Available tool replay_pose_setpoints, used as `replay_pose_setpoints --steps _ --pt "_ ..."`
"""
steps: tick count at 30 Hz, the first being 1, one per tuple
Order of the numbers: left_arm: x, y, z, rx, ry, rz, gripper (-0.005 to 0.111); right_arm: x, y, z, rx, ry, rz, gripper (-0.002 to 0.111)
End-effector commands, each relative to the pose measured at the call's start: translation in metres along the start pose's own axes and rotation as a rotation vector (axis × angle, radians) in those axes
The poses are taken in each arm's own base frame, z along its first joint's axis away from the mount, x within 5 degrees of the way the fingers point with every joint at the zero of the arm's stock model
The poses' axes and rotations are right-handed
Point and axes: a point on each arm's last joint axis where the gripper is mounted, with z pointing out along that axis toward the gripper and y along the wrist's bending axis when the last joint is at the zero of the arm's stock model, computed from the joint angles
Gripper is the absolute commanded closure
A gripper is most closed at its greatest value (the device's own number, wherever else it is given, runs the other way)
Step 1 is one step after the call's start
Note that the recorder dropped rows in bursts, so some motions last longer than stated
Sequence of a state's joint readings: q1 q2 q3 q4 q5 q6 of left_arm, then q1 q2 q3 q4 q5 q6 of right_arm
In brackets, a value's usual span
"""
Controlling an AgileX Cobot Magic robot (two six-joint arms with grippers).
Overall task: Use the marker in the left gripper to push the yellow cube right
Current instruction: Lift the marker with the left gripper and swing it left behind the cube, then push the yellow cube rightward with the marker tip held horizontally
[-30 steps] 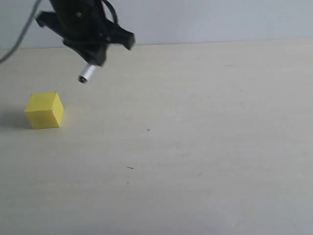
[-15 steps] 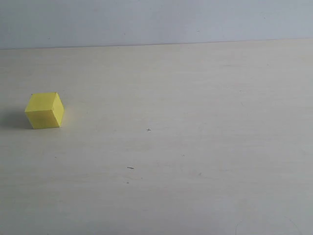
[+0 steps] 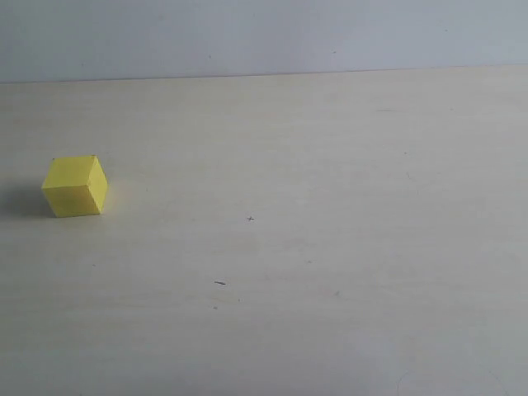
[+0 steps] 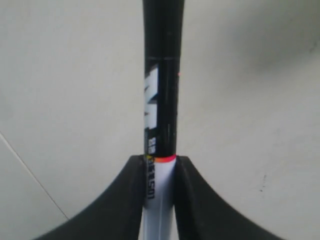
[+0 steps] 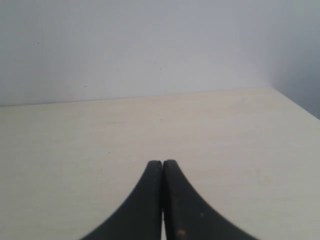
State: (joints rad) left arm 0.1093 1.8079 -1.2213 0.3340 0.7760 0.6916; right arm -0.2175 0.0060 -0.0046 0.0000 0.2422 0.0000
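The yellow cube [image 3: 75, 186] rests on the pale wooden table [image 3: 313, 247] at the far left of the exterior view, with neither arm showing there. In the left wrist view my left gripper [image 4: 160, 161] is shut on the marker [image 4: 162, 100]; its white barrel sits between the black fingers [image 4: 131, 195] and its black part sticks out beyond them over bare table. The cube does not show in that view. My right gripper [image 5: 162, 164] is shut with nothing held, above the table and facing a pale wall.
The table's far edge [image 3: 264, 76] meets a light grey wall. A thin dark line [image 4: 30, 170] crosses the surface in the left wrist view. Small dark specks [image 3: 219, 283] mark the tabletop.
One second ago the left arm with the marker hung above and right of the cube in the exterior view. It has since left that view. The cube has not moved.
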Motion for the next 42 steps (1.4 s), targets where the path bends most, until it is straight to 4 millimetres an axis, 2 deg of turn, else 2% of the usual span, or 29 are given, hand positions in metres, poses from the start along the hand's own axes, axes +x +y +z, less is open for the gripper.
replay_pose_setpoints --steps 1,4,8,14,20,25,28,30,32,35,38,42 --pt "-0.002 -0.004 0.032 0.047 0.019 0.31 0.107 0.001 0.0 0.0 0.004 -0.007 0.001 0.108" --pt "-0.005 -0.008 0.046 0.079 0.014 0.467 0.107 0.001 0.0 0.0 0.004 -0.007 0.001 0.108" --pt "-0.007 -0.004 0.061 0.089 -0.027 0.484 0.107 0.001 0.0 0.0 0.004 -0.007 0.001 0.108" --pt "-0.005 -0.009 0.063 0.248 -0.144 0.616 0.107 0.001 0.0 0.0 0.004 -0.002 0.001 0.108" --pt "-0.007 -0.003 0.064 0.173 -0.145 0.641 0.107 0.001 0.0 0.0 0.004 -0.002 0.001 0.108" --pt "-0.006 -0.005 0.065 0.181 -0.141 0.637 0.107 0.001 0.0 0.0 0.004 -0.002 0.001 0.108" --pt "0.003 0.003 0.067 0.131 -0.035 0.663 0.107 0.001 0.0 0.0 0.004 -0.002 0.001 0.108" --pt "0.0 -0.002 0.066 0.183 -0.086 0.582 0.107 0.001 0.0 0.0 0.004 -0.002 0.001 0.108" --pt "-0.005 -0.007 0.065 0.211 -0.139 0.571 0.107 0.001 0.0 0.0 0.004 -0.002 0.001 0.108" --pt "-0.005 -0.007 0.065 0.221 -0.138 0.573 0.107 0.001 0.0 0.0 0.004 -0.002 0.001 0.108" --pt "0.0 -0.006 0.066 0.241 -0.155 0.503 0.107 0.001 0.0 0.0 0.004 -0.002 0.001 0.108" --pt "0.002 -0.006 0.066 0.254 -0.137 0.538 0.107 0.001 0.0 0.0 0.004 -0.002 0.001 0.108"
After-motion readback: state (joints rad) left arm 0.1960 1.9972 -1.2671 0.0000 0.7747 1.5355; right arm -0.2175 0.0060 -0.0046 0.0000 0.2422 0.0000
